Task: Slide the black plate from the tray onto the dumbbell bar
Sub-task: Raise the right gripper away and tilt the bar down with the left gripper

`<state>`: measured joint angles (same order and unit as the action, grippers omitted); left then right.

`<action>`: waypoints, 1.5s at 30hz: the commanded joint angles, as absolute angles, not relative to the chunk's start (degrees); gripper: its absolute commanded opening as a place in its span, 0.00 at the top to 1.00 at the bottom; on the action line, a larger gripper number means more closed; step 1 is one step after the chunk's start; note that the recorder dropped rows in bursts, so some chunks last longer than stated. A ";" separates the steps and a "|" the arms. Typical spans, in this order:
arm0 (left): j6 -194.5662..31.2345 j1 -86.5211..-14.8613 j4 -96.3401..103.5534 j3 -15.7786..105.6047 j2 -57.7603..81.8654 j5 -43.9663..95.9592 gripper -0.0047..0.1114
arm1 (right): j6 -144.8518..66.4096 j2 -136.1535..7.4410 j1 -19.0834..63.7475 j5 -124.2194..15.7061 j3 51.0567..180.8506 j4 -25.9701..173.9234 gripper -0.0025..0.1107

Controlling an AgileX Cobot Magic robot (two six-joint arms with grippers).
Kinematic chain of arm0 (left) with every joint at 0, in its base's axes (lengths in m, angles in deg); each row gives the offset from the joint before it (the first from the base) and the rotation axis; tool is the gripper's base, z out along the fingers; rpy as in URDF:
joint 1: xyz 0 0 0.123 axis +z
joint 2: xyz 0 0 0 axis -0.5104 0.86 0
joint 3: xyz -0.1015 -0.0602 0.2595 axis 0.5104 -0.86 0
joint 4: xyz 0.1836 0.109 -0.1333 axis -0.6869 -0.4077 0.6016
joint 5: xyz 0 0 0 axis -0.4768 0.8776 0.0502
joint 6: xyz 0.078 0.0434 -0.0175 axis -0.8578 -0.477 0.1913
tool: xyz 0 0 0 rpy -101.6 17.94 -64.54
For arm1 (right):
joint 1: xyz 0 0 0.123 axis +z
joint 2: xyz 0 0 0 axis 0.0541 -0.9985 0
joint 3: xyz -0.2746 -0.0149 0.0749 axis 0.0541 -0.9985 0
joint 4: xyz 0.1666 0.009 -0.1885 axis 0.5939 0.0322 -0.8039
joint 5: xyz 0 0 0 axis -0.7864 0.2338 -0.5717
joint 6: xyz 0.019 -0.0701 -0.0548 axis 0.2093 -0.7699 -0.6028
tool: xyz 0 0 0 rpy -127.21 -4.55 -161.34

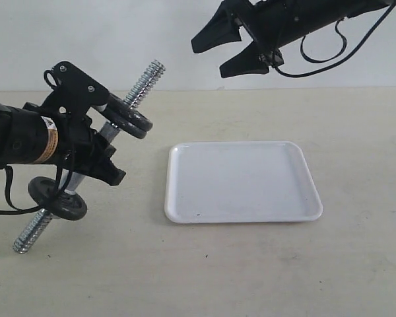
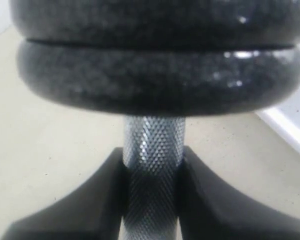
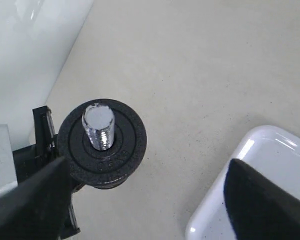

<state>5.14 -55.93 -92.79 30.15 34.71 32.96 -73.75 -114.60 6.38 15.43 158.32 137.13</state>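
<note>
- tray [image 1: 243, 181]: white, flat on the worktop [image 1: 251, 284].
- dumbbell bar [image 1: 145, 80]: tilted, off the worktop, knurled middle clamped in the left gripper [image 2: 152, 200].
- right gripper [image 1: 209, 59]: jaws wide, up in the air beyond the tray.
- black plate [image 1: 129, 119]: on the bar's upper end, possibly two stacked.

The tray [image 1: 244, 181] is laid flat on the table [image 1: 356, 264], right of the middle in the exterior view. To its left, the dumbbell bar [image 1: 148, 78] is held aslant over the table, clamped at its middle by the left gripper [image 1: 111, 135]. Its lower end is pointed to the near left and its upper end to the far right. Two plates [image 1: 127, 117] are stacked on the upper half, just above the gripper, and a third plate [image 1: 58, 198] is seated on the lower half. The right gripper [image 1: 209, 59] is held high above the tray's far edge, well apart from the bar, with its jaws parted.
</note>
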 commanded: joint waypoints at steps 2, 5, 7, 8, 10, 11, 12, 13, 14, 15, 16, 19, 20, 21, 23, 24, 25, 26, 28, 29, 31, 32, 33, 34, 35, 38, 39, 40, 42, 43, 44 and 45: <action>5.46 -56.03 -92.71 32.96 30.66 36.81 0.92 | -73.16 -113.11 5.44 15.71 158.59 135.82 0.77; 5.46 -56.03 -91.33 32.96 30.66 37.05 0.92 | -72.90 -113.11 5.44 15.71 158.59 134.54 0.97; 5.46 -56.03 -91.21 32.96 30.66 38.00 0.92 | -73.14 -113.11 5.44 15.71 158.59 133.65 0.98; 5.46 -56.03 -90.17 32.96 30.66 38.46 0.92 | -73.54 -113.11 5.44 15.71 158.59 131.94 0.98; 5.46 -56.03 -89.20 32.96 30.66 39.53 0.92 | -73.96 -113.11 5.44 15.71 158.59 128.68 0.98; 5.46 -56.03 -88.67 32.96 30.66 39.66 0.92 | -74.07 -113.11 5.44 15.71 158.59 127.37 0.98; 5.46 -56.03 -88.21 32.96 30.66 39.96 0.92 | -74.50 -113.11 5.44 15.71 158.59 125.06 0.98; 5.46 -56.03 -87.42 32.96 30.66 40.20 0.92 | -74.77 -113.11 5.44 15.71 158.59 123.46 0.98; 5.46 -56.03 -86.52 32.96 30.66 40.83 0.92 | -75.09 -113.11 5.44 15.71 158.59 121.99 0.98; 5.46 -56.03 -85.66 32.96 30.66 40.96 0.92 | -75.19 -113.11 5.44 15.71 158.59 121.31 0.98; 5.46 -56.03 -85.00 32.96 30.66 40.96 0.92 | -75.76 -113.11 5.44 15.71 158.59 121.03 0.98; 5.46 -56.03 -82.22 32.96 30.66 41.10 0.92 | -77.62 -113.11 5.44 15.71 158.59 119.88 0.98; 5.46 -56.03 -80.46 32.96 30.66 41.10 0.92 | -77.62 -113.11 5.44 15.71 158.59 118.77 0.98; 5.22 -56.03 -78.62 32.96 30.66 41.24 0.92 | -77.62 -113.11 5.44 15.71 158.59 117.34 0.98; 3.41 -56.03 -76.40 32.96 30.66 41.24 0.92 | -77.51 -113.11 5.44 15.71 158.59 115.70 0.98; 2.21 -56.03 -74.69 32.96 30.66 41.24 0.92 | -77.51 -113.11 5.57 15.71 158.59 114.20 0.98; 2.17 -56.03 -73.81 32.96 30.66 41.35 0.92 | -77.24 -113.11 5.57 15.71 158.59 113.90 0.98; 2.17 -56.03 -73.23 32.96 30.66 41.83 0.92 | -77.24 -113.11 5.57 15.71 158.59 113.05 0.98; 1.90 -56.03 -69.71 33.32 30.77 43.09 0.92 | -77.36 -113.11 5.57 15.71 158.59 111.26 0.98; 1.42 -56.03 -68.49 33.47 30.87 43.46 0.92 | -77.48 -113.11 5.72 15.71 158.59 110.62 0.98; -1.52 -56.03 -63.93 34.60 32.18 43.92 0.92 | -77.50 -113.11 7.08 15.71 158.59 108.76 0.98; -2.80 -56.03 -62.31 34.91 32.80 44.02 0.92 | -77.61 -113.11 7.75 15.71 158.59 108.59 0.98; -5.43 -56.03 -59.15 35.58 33.87 44.02 0.92 | -77.95 -113.11 9.17 15.59 158.59 107.12 0.98; -6.74 -56.03 -57.69 35.83 34.38 44.02 0.92 | -77.85 -113.11 9.99 14.94 158.59 105.46 0.98; -8.03 -56.03 -56.08 35.92 35.18 43.90 0.92 | -77.00 -113.11 11.36 14.02 158.59 102.05 0.98; -7.92 -56.03 -55.68 35.97 35.54 41.78 0.92 | -74.82 -113.11 13.15 12.84 158.59 97.66 0.98; -7.92 -55.91 -54.21 36.52 35.54 40.88 0.92 | -74.70 -113.11 13.42 12.71 158.59 97.66 0.98; -7.92 -55.91 -53.92 37.01 35.54 40.63 0.92 | -74.47 -113.11 13.54 12.71 158.59 97.66 0.98; -7.92 -55.91 -53.52 37.77 35.54 40.81 0.92 | -74.00 -113.11 13.54 12.85 158.59 97.66 0.98; -7.92 -55.91 -52.88 38.21 35.54 40.81 0.92 | -73.99 -113.11 13.54 12.92 158.59 97.66 0.98; -7.92 -55.91 -52.34 38.60 35.57 40.81 0.92 | -73.99 -113.11 13.54 13.03 158.59 97.66 0.98; -7.92 -55.91 -52.22 38.92 35.69 40.81 0.92 | -73.88 -113.11 13.54 13.04 158.59 97.66 0.98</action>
<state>-8.70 -55.93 -49.43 34.58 39.12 45.03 -74.22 -113.74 13.45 13.04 158.32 98.21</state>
